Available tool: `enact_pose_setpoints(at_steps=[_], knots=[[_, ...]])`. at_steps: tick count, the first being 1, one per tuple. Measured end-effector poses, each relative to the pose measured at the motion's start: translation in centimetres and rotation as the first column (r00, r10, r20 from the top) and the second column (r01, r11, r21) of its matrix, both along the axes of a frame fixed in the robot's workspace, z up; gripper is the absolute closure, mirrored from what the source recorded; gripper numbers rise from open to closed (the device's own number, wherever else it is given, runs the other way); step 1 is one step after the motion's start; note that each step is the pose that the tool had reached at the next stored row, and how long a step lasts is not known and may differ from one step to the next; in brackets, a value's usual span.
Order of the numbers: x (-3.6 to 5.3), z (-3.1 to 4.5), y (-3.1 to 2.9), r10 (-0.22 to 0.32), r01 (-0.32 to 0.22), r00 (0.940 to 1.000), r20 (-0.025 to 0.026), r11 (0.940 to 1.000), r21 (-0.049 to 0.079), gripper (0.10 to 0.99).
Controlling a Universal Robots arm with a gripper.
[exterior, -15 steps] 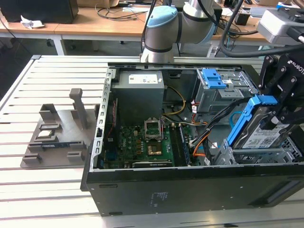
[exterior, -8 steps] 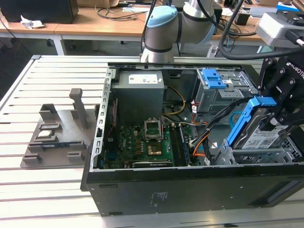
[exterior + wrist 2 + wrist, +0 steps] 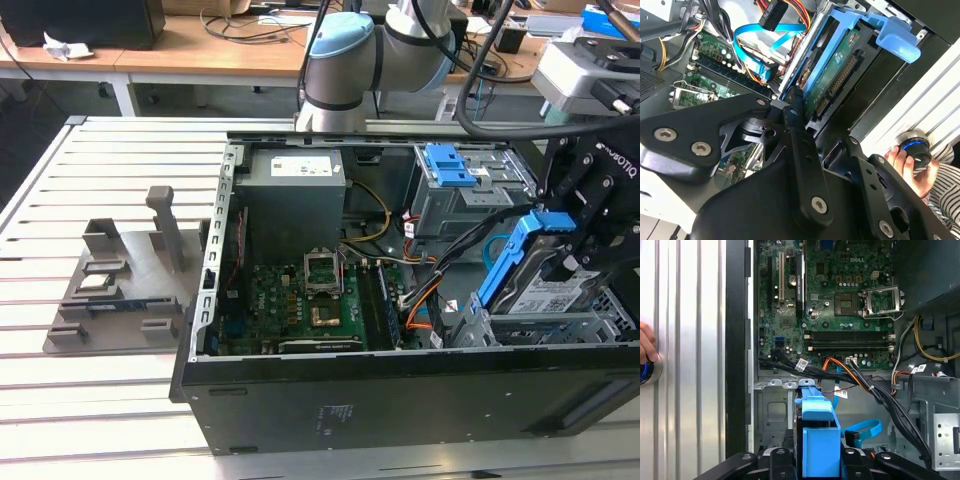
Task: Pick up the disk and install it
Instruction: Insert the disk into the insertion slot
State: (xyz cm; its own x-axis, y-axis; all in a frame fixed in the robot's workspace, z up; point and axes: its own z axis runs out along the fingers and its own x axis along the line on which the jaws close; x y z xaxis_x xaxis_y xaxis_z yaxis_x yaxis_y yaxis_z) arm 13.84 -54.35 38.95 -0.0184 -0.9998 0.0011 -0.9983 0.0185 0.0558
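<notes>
The disk (image 3: 545, 290) is a silver drive with a white barcode label in a blue carrier bracket. It stands tilted at the exterior view's right, its lower end down inside the grey metal drive bay (image 3: 590, 325) of the open computer case. My gripper (image 3: 572, 228) is shut on its upper end. In the first wrist view the blue carrier of the disk (image 3: 817, 440) sits between my fingers, with my gripper (image 3: 817, 462) over the bay. In the second wrist view the disk (image 3: 837, 75) shows its green circuit side and connector, held by my gripper (image 3: 822, 122).
A second drive cage with a blue latch (image 3: 450, 165) stands behind the bay. Orange, black and blue cables (image 3: 855, 375) cross between the motherboard (image 3: 300, 300) and the bay. A person's hand (image 3: 900, 160) holds a knob on the slatted table. A grey fixture (image 3: 120, 280) lies left of the case.
</notes>
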Motion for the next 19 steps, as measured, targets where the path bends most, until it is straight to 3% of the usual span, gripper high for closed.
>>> enact_pose_setpoints(at_steps=[5, 7, 10, 12, 13, 15, 18, 19], knots=[[0.00, -0.02, 0.00, 0.000, 0.000, 1.0000, 0.0000, 1.0000, 0.000, 0.710], [0.00, -0.03, 0.00, 0.000, 0.000, 1.0000, 0.0001, 1.0000, 0.000, 0.584], [0.00, -0.04, 0.00, 0.000, 0.000, 1.0000, 0.0000, 1.0000, 0.000, 0.584], [0.00, -0.05, 0.00, 0.000, 0.000, 1.0000, 0.0000, 1.0000, 0.000, 0.667], [0.00, -0.05, 0.00, 0.000, 0.000, 1.0000, 0.0000, 1.0000, 0.000, 0.788], [0.00, -0.05, 0.00, 0.000, 0.000, 1.0000, 0.0000, 1.0000, 0.000, 0.788], [0.00, -0.06, 0.00, 0.000, 0.000, 1.0000, 0.0000, 1.0000, 0.000, 0.973], [0.00, -0.06, 0.00, 0.000, 0.000, 1.0000, 0.0000, 1.0000, 0.000, 0.980]])
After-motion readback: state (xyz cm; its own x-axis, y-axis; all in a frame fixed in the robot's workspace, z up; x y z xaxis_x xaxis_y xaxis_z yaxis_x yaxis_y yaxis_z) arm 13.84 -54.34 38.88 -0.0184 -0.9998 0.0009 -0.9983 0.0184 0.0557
